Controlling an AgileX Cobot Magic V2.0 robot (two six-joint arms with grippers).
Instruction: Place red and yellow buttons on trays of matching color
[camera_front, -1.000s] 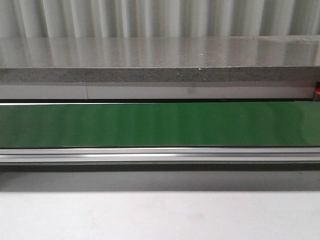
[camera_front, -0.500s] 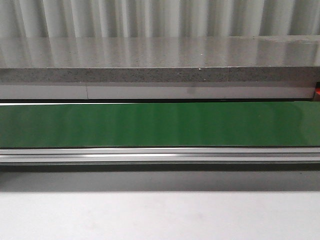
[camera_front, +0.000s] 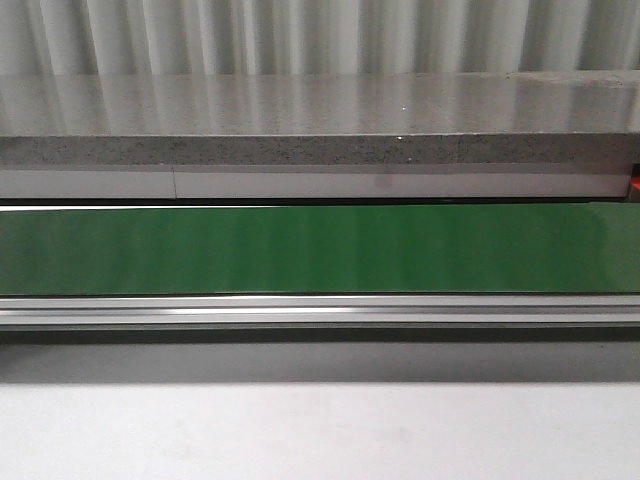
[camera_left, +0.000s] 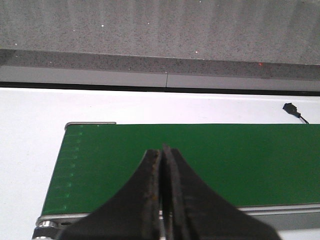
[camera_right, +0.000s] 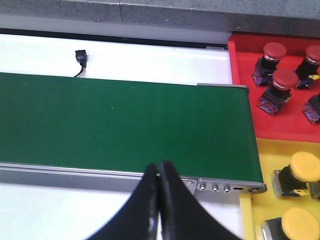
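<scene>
Red tray (camera_right: 250, 107) and yellow tray (camera_right: 260, 155) cut off at frame edge, beside belt (camera_right: 125, 125) end. Red buttons (camera_right: 284, 80) and yellow buttons (camera_right: 304, 167) lie tilted in matching trays. Left gripper (camera_left: 161, 155) and right gripper (camera_right: 159, 170) closed, empty, over belt.

You are looking at a matt green belt (camera_front: 320, 250) running in a brushed metal frame (camera_front: 320, 312), a speckled, polished stone ledge (camera_front: 320, 125) gleaming behind, and glossy plastic red buttons (camera_right: 275, 50) sitting in a smooth red tray (camera_right: 240, 55).
</scene>
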